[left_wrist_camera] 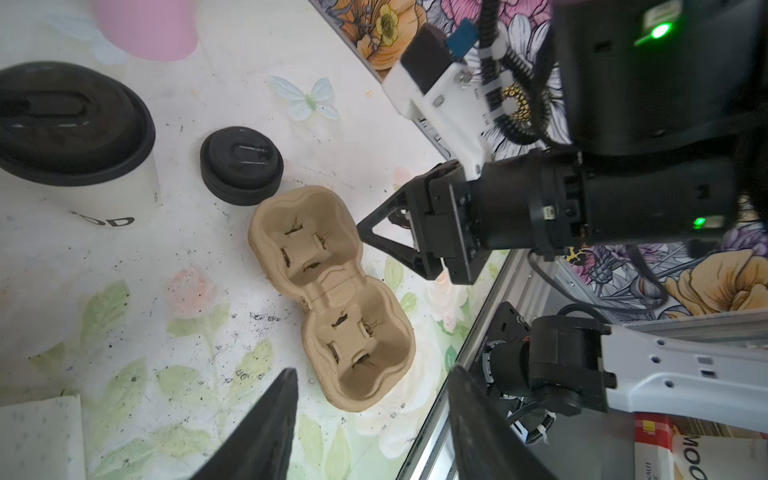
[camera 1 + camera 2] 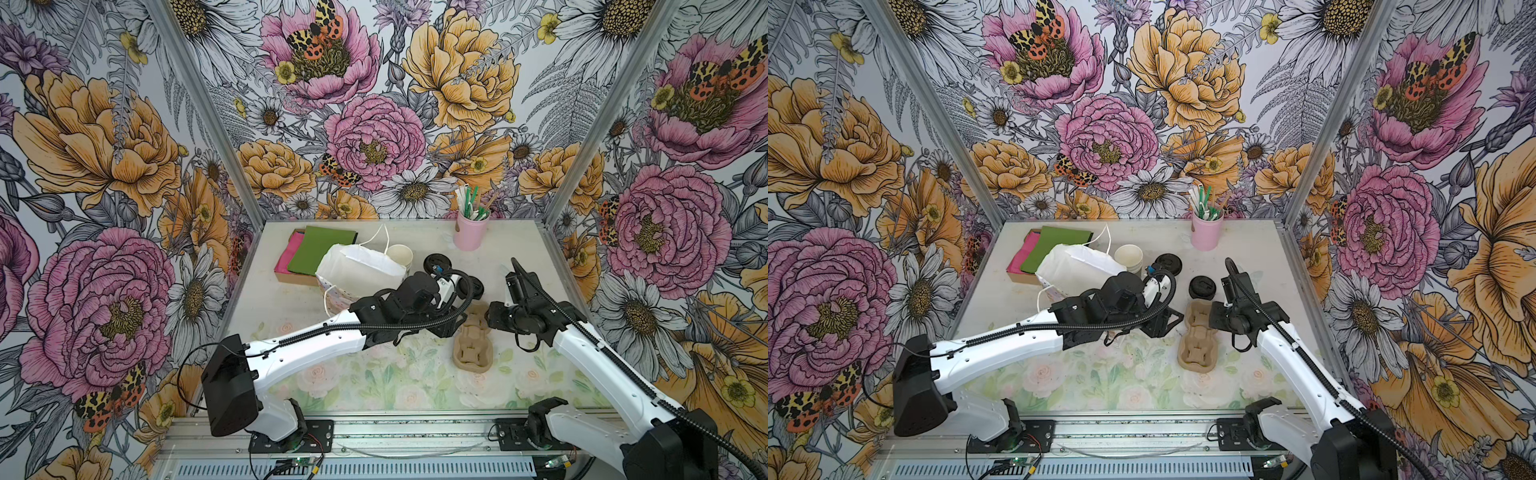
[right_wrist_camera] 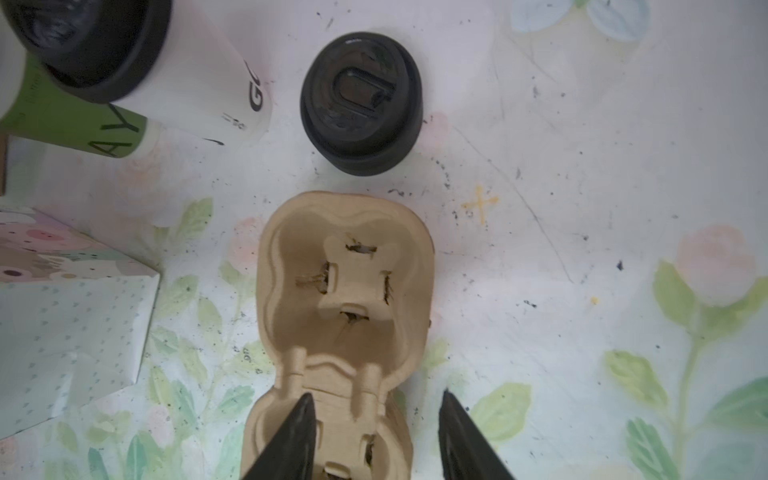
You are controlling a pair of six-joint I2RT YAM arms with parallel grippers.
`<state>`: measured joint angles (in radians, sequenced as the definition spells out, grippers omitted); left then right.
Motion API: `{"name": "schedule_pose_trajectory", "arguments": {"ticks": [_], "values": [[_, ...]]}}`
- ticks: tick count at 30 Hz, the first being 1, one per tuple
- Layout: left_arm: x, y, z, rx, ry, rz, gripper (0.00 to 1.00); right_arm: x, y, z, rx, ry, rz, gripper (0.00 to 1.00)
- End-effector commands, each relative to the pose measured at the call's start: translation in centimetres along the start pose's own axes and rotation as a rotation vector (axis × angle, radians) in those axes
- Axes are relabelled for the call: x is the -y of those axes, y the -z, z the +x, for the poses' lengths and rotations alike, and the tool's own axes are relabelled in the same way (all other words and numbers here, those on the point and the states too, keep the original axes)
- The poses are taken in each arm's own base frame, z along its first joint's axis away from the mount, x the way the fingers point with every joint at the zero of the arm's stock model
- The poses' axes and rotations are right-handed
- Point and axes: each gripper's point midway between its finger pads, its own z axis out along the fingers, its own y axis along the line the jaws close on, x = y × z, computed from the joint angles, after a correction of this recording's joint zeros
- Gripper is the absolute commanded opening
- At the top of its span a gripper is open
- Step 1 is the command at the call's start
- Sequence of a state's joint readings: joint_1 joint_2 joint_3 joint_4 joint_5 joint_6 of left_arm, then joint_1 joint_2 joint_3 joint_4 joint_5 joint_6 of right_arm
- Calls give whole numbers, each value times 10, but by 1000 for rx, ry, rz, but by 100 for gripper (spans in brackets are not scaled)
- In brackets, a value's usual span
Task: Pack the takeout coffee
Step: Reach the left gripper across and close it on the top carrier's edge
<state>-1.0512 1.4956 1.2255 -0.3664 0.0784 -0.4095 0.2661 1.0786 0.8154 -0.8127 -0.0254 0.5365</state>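
The takeout coffee (image 2: 438,262) (image 2: 1167,264), a white cup with dark lettering and a black sip lid, stands behind the arms; it also shows in the wrist views (image 1: 75,124) (image 3: 104,50). A brown pulp two-cup carrier (image 2: 473,345) (image 2: 1198,345) (image 1: 332,291) (image 3: 345,291) lies empty on the table. My left gripper (image 2: 451,328) (image 1: 372,370) is open at one end of the carrier, holding nothing. My right gripper (image 2: 1212,320) (image 3: 376,392) is open over the carrier's middle, one finger above it and one beside its rim.
Loose black lids (image 2: 1202,286) (image 3: 361,104) sit just beyond the carrier. A white paper bag (image 2: 357,270) lies on its side by lidless cups (image 2: 401,255). A box of pink and green napkins (image 2: 316,253) and a pink straw holder (image 2: 471,232) stand at the back.
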Motion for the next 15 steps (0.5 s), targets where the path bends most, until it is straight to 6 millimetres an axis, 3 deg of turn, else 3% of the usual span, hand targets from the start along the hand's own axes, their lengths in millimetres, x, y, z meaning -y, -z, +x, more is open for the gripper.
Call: {"name": "schedule_pose_trajectory", "arguments": {"ticks": [1, 9, 15], "values": [[9, -12, -6, -5, -29, 24, 59, 16, -3, 3, -10, -41, 64, 46], [2, -49, -5, -49, -23, 2, 58, 17, -9, -21, 5, -87, 20, 42], [8, -70, -14, -59, -37, 32, 55, 34, -23, -26, -20, -199, -9, 38]]}}
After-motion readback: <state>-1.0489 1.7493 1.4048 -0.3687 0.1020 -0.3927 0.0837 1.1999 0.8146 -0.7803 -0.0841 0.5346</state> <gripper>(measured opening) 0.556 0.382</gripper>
